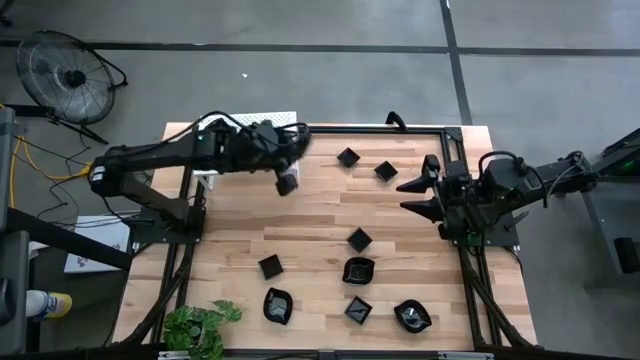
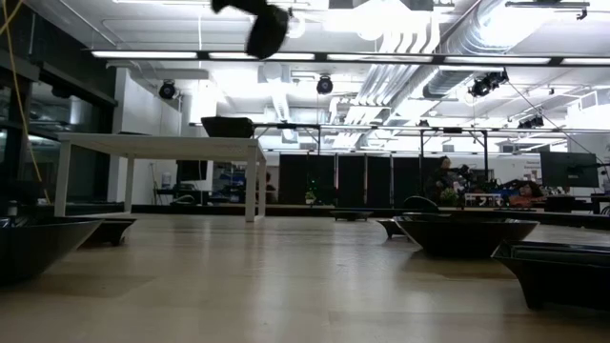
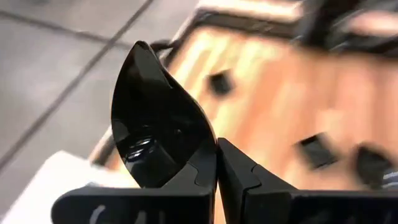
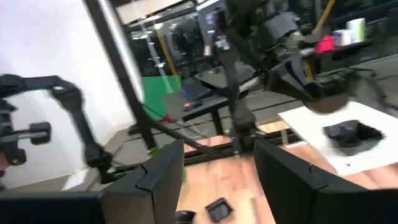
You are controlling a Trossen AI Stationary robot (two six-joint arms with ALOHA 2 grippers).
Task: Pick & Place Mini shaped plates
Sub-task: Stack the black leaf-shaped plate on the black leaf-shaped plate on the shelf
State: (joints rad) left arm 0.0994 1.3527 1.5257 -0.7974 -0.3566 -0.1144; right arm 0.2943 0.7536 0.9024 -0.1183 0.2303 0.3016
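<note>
My left gripper (image 1: 284,176) hangs over the far left part of the wooden table (image 1: 320,210), shut on a glossy black leaf-shaped mini plate (image 3: 155,118). The low view shows that plate (image 2: 268,30) high above the tabletop. My right gripper (image 1: 402,197) stands open at the table's right side, nothing between its fingers (image 4: 163,174). Several more black mini plates lie flat on the table, two at the far middle (image 1: 347,156) (image 1: 386,170) and the others toward the near edge (image 1: 358,270). Another black plate (image 4: 351,132) lies on the white shelf (image 4: 348,152). My left gripper pinches the leaf-shaped plate by its rim (image 3: 208,152) between its two fingers, at the plate's blunt end. The fingers slant downward toward the table's right side. The plate stands out beyond the fingertips with its pointed tip (image 3: 140,46) away from them, lifted clear of the table.
A black frame (image 1: 400,127) runs along the table's far and right edges. The white shelf (image 1: 290,118) sits at the far left corner, mostly under my left arm. A green plant (image 1: 200,325) stands at the near left corner. A fan (image 1: 65,70) stands on the floor.
</note>
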